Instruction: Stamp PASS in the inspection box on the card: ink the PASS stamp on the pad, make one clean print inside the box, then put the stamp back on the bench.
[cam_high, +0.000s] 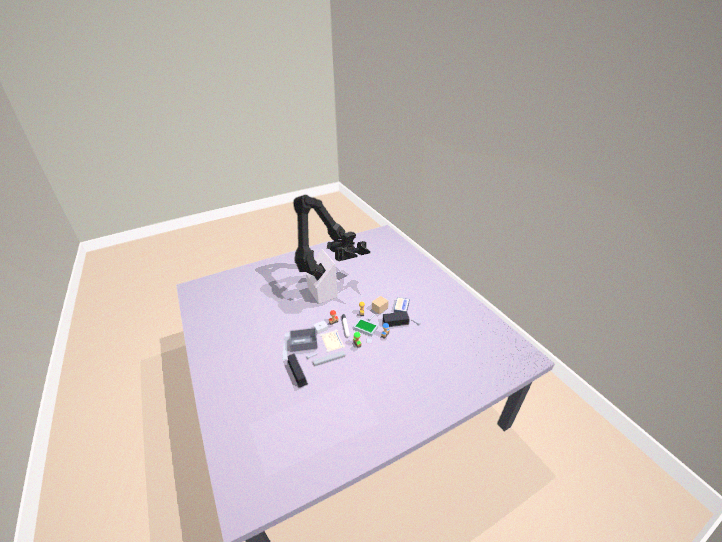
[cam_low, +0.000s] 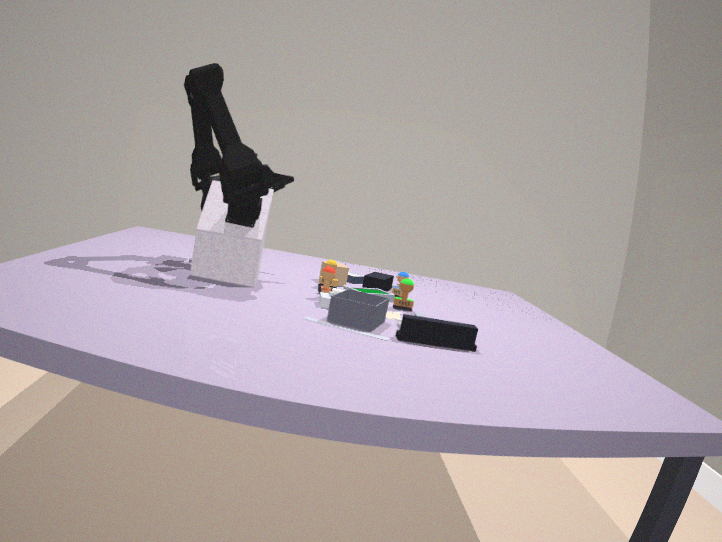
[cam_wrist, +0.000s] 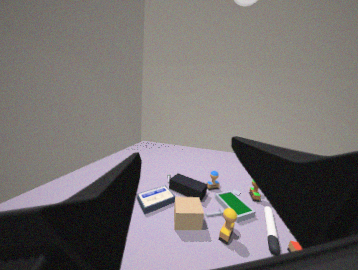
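The green ink pad (cam_high: 365, 326) (cam_low: 373, 290) (cam_wrist: 235, 205) lies open on the table. The pale card (cam_high: 332, 341) (cam_low: 394, 315) lies beside it; its box and any print are too small to make out. Four stamps stand nearby: green-topped (cam_high: 357, 339) (cam_low: 407, 283) (cam_wrist: 255, 191), red-topped (cam_high: 333, 316) (cam_low: 329, 270), yellow-topped (cam_high: 361, 307) (cam_wrist: 229, 216) and blue-topped (cam_high: 385, 330) (cam_low: 402, 275) (cam_wrist: 214, 176). Their lettering is not readable, so I cannot tell which says PASS. My gripper (cam_high: 359, 251) (cam_wrist: 186, 149) is open and empty, high above the table near the arm's base, away from the stamps.
A cardboard block (cam_high: 380, 304) (cam_wrist: 188, 214), a black block (cam_high: 395, 318) (cam_wrist: 188, 186) and a blue-white box (cam_high: 401, 304) (cam_wrist: 156, 199) lie beyond the pad. A marker (cam_high: 345, 326) (cam_wrist: 270, 227) lies between pad and card. A grey bin (cam_high: 303, 339) (cam_low: 357, 310) and another black block (cam_high: 296, 370) (cam_low: 437, 333) stand beside the card.
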